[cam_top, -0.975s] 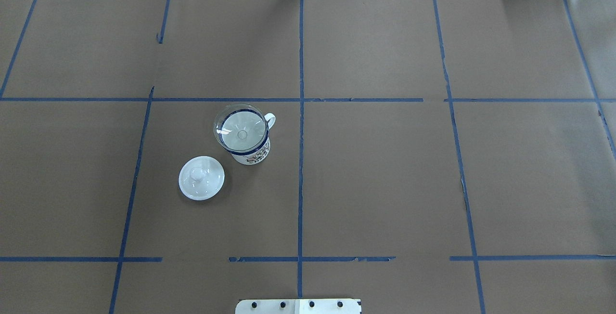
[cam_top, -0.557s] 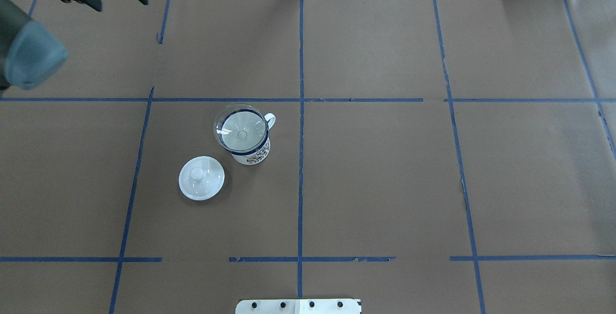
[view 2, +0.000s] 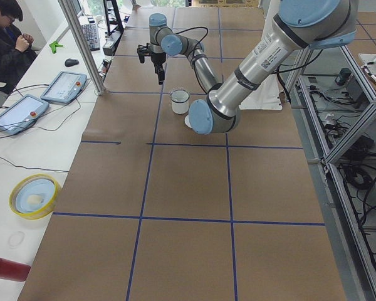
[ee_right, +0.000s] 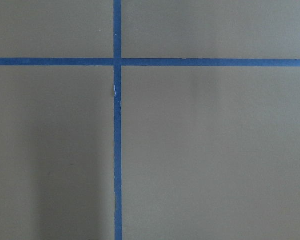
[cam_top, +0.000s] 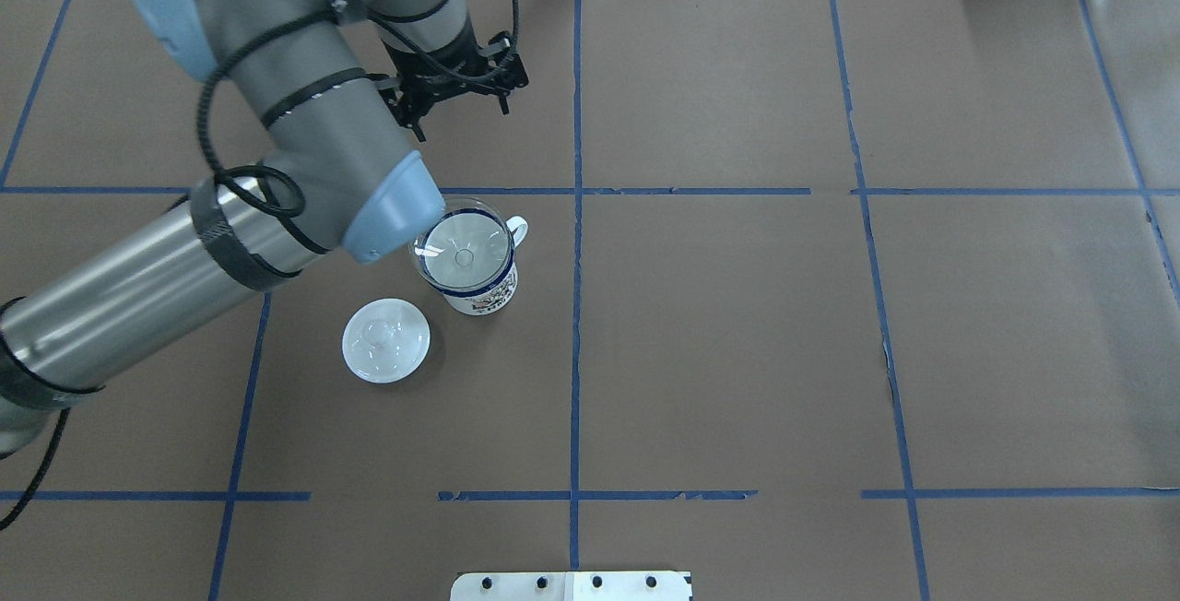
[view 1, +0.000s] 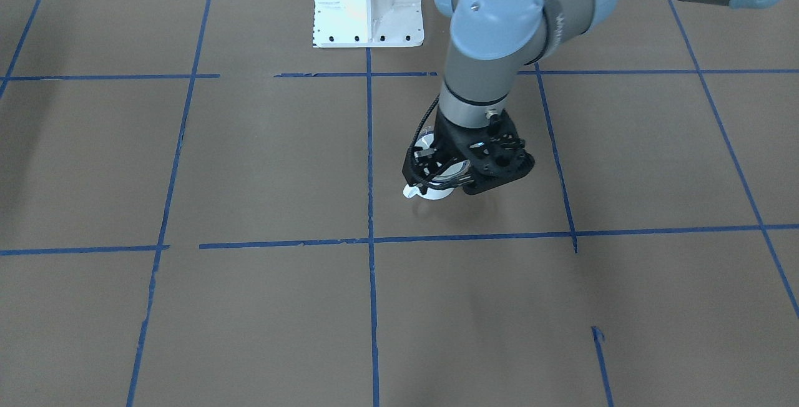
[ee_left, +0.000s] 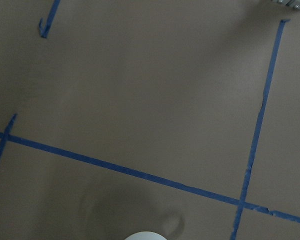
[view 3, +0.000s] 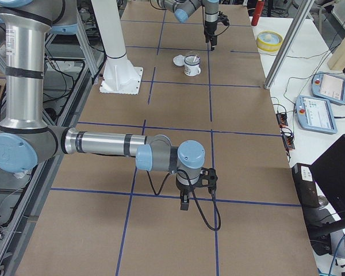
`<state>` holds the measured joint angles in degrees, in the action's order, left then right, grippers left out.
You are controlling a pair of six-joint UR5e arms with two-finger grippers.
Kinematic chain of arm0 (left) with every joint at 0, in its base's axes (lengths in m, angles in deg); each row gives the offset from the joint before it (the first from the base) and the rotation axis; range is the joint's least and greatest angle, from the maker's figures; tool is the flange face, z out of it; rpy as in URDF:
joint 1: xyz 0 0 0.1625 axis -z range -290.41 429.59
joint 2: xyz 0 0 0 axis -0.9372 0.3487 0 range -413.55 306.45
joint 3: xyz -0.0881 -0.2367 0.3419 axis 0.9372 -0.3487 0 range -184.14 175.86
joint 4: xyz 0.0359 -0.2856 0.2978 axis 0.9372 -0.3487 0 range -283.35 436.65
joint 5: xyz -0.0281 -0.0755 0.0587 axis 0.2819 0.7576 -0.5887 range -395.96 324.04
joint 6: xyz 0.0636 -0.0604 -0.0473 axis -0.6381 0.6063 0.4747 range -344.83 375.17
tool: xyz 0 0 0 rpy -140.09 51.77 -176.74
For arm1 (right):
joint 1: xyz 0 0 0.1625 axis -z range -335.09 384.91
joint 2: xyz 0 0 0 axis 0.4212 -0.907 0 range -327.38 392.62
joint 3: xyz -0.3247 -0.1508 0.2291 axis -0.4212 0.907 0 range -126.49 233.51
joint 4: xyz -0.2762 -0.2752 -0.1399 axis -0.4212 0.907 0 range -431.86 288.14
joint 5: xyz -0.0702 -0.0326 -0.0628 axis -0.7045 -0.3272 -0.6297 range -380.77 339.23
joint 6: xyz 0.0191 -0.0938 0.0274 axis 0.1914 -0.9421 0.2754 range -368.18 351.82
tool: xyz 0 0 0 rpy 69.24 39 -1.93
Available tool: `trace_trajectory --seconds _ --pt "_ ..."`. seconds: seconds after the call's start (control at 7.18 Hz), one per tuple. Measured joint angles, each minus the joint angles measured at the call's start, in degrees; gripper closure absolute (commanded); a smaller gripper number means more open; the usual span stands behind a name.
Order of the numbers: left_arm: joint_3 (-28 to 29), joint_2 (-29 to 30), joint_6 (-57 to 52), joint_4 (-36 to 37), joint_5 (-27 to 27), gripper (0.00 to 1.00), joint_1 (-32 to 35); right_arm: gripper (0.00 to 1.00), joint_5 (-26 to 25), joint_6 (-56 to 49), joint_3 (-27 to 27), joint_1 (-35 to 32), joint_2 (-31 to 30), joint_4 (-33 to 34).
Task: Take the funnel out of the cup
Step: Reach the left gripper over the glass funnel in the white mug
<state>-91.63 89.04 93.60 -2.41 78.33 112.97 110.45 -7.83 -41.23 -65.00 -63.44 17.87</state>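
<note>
- The left hand [cam_top: 461, 112] has swung in from the far left corner of the bench within the last second. It now hangs above the brown paper at about 12 o'clock from the cup, counting 12 as straight away from the robot. Its jaws stand spread, with nothing between them.
- That reads to me as the approach step: nothing is gripped yet, and the hand has to come back toward 6 o'clock and drop before it can take the rim.
- The small clear cone-shaped funnel [cam_top: 463, 251] sits in the mouth of the white enamel mug with the dark blue rim [cam_top: 481, 299], spout down. Neither has shifted. The mug's loop handle points to about 2 o'clock.
- From overhead, the arm's blue elbow cap [cam_top: 392, 205] overlaps the funnel's rim at 10 o'clock. I judge it to be well above the rim, but I cannot tell how much gap there is.
- A round white domed lid with a small knob [cam_top: 386, 340] lies on the bench just beside the mug at about 7 o'clock, apart from it.
- From 1 through 6 o'clock the brown bench [cam_top: 737, 352] shows only blue tape lines [cam_top: 575, 352], so a lift and carry toward 3 o'clock looks safest.
- The right hand [view 3: 184, 201] hovers low near its own end of the bench, well away. It is spread.
</note>
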Motion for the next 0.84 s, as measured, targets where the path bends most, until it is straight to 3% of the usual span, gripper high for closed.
trace_trajectory --seconds 0.28,0.7,0.84 --pt "3.58 1.12 1.8 0.28 -3.12 0.14 -4.49 0.0 0.0 0.0 0.0 0.0 0.0 0.0" --pt "4.46 1.19 2.25 0.76 -3.89 0.22 -5.92 0.0 0.0 0.0 0.0 0.0 0.0 0.0" --pt "4.3 1.2 2.3 1.48 -3.9 0.36 -6.25 0.0 0.0 0.0 0.0 0.0 0.0 0.0"
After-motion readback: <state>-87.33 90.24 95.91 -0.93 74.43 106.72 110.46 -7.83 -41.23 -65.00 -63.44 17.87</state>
